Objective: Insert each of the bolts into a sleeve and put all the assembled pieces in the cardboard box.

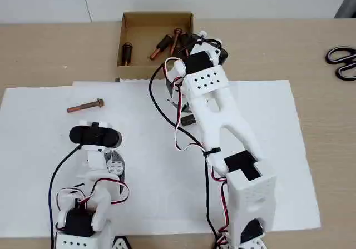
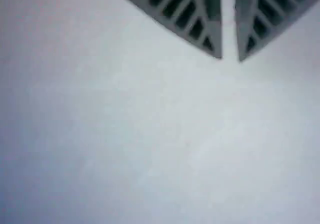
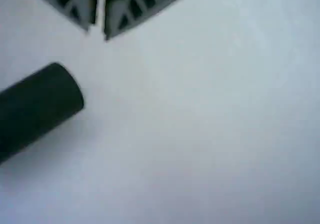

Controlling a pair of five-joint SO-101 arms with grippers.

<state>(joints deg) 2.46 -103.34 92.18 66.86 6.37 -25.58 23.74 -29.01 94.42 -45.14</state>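
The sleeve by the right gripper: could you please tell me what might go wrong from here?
The sleeve lies on its side beside the shut right gripper; a nudge may roll it away. The bolt lies loose far off, nearer the left gripper, so joining them may misalign.

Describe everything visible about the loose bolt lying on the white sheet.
The loose bolt is a slim, copper-coloured piece that looks like metal. In the high view it has a wider head at its right end and a plain shank running left. It carries no sleeve. It lies flat and slightly slanted on the white sheet, its head end a little farther from the robot, and it sits nearer the robot than the cardboard box. Only the sheet touches it.
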